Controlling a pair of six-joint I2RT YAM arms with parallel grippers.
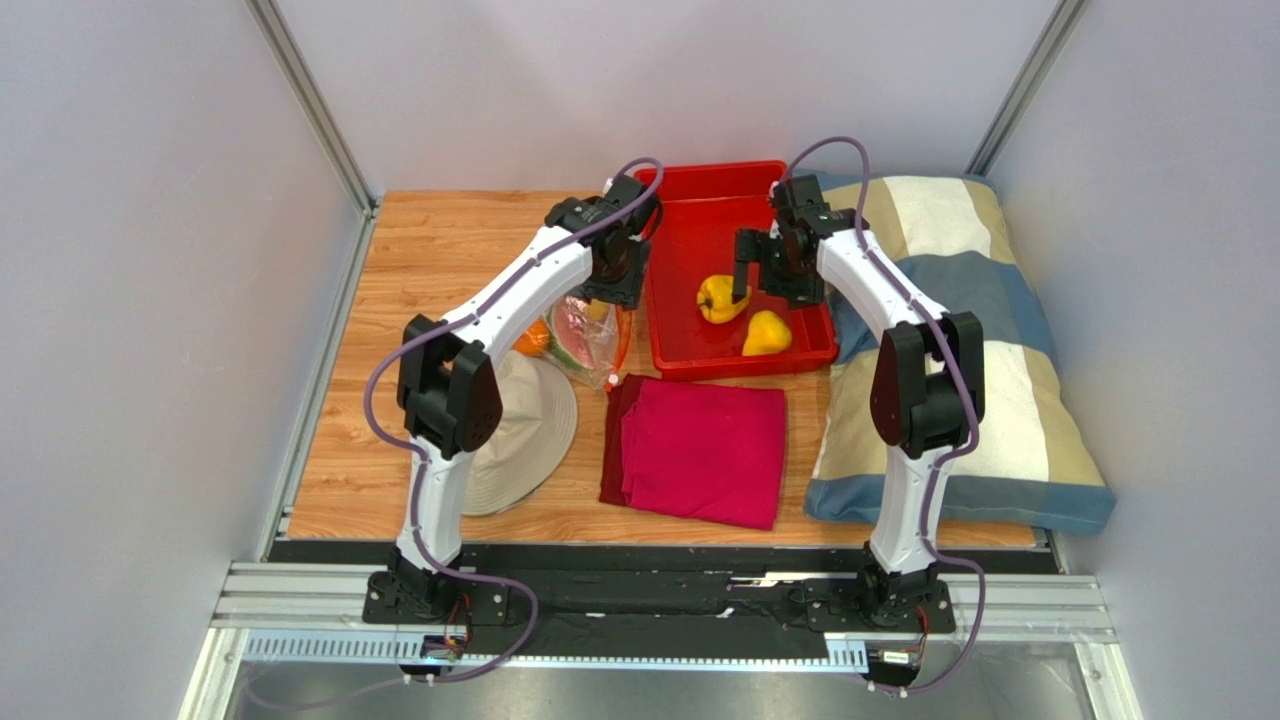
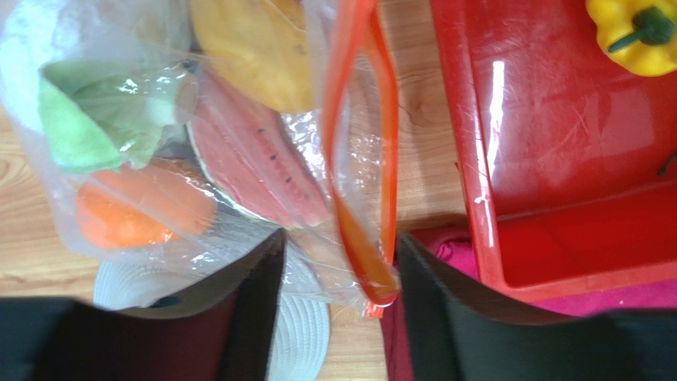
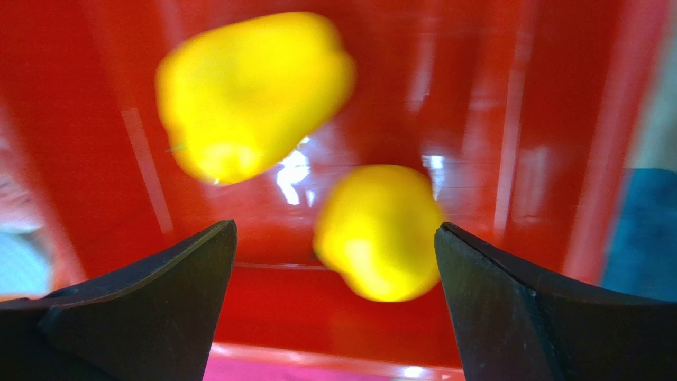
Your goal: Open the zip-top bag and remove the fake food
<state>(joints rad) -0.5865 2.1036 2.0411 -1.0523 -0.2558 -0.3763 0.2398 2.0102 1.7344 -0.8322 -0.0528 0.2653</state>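
The zip-top bag (image 2: 238,119) lies on the wood between the hat and the red tray, its orange zip strip (image 2: 387,143) parted into a loop. Inside the zip-top bag I see fake food: a watermelon slice (image 2: 254,159), an orange (image 2: 119,218), a green-leaved cauliflower (image 2: 87,119) and a yellow fruit (image 2: 254,48). My left gripper (image 2: 342,238) hangs open over the bag's near corner, the zip's end between its fingers and close to the right one. A yellow bell pepper (image 3: 254,87) and a yellow fruit (image 3: 381,230) lie in the tray under my open right gripper (image 3: 335,228).
The red tray (image 1: 684,240) stands at the back middle. A folded crimson cloth (image 1: 699,447) lies in front of it, a pale brimmed hat (image 1: 519,428) to the left, and a striped pillow (image 1: 977,375) along the right side. Grey walls enclose the table.
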